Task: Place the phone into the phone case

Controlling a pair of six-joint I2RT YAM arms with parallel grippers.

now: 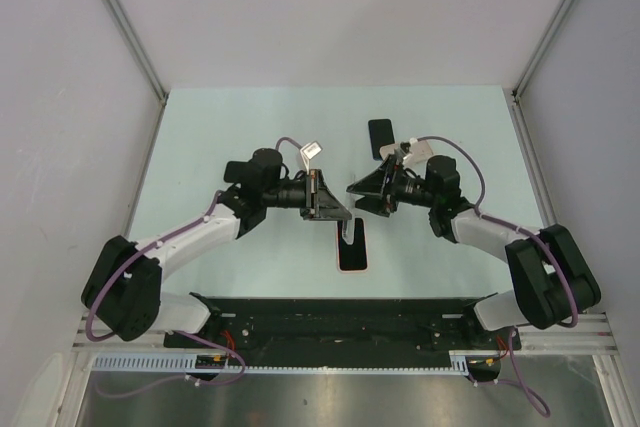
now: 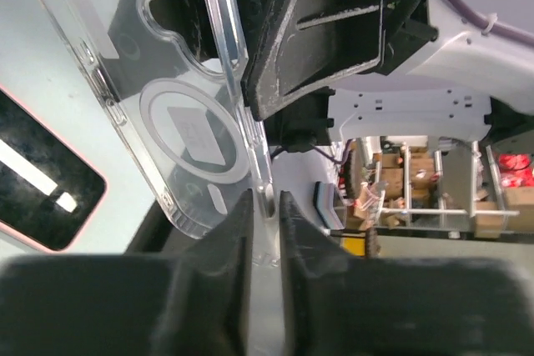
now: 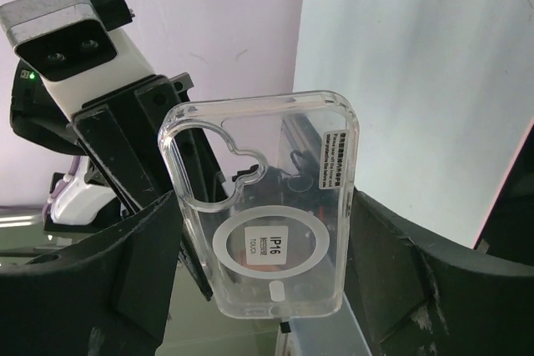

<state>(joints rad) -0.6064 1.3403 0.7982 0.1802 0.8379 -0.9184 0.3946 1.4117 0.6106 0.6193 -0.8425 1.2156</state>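
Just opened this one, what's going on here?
Both arms meet in mid-air over the table, around a clear phone case. The right gripper appears to hold it across its width with wide-set jaws. The left gripper pinches the case's bottom edge, so it looks like a handover. The pink-edged phone lies flat below them, not yet in the case.

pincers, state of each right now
Left pincer: closed on an edge of the clear plastic phone case.
Right pincer: holding the same case across its width.
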